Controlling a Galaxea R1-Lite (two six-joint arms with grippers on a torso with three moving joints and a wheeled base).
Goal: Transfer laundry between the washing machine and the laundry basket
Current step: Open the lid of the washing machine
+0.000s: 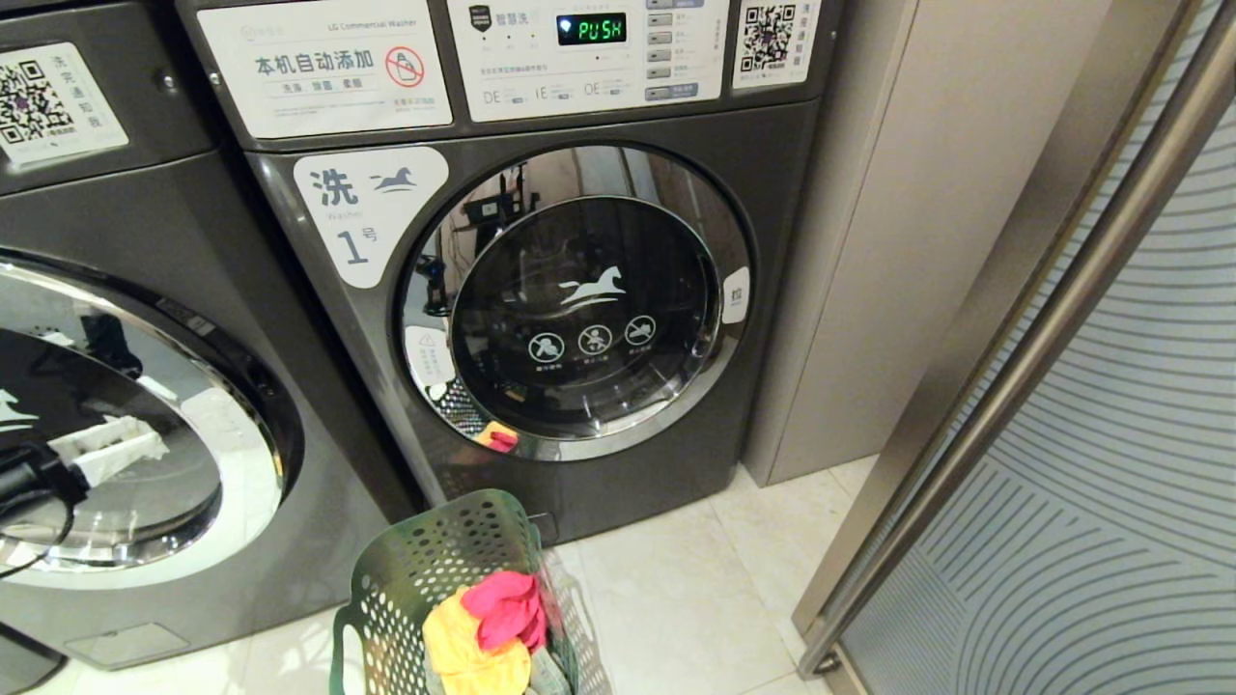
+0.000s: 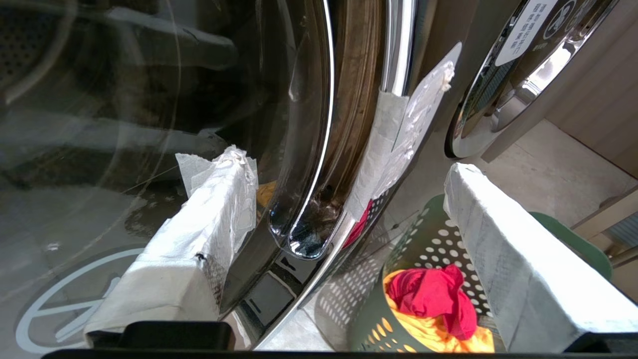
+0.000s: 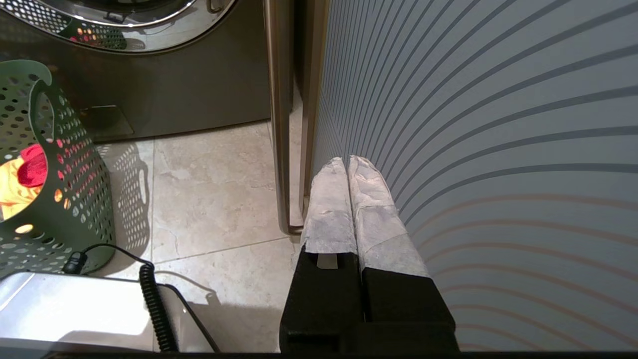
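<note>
Left gripper is up against the chrome door rim of the washing machine at the left edge of the head view. Fingers spread wide, nothing between them: one padded finger is in front of the door glass, the other is out over the laundry basket. Can't tell whether the finger touches the glass. A taped white patch sits on the rim just beside that gripper.

Basket stands on the tile floor, near, in front of the gap between that machine and the machine marked 1 to its right. Laundry is in the basket: pink-red garment on top of a yellow-orange one. Machine 1's door looks shut; the left machine's door is ajar.

Right gripper is parked low beside the striped sliding door on the right, fingers pressed together, holding nothing.
</note>
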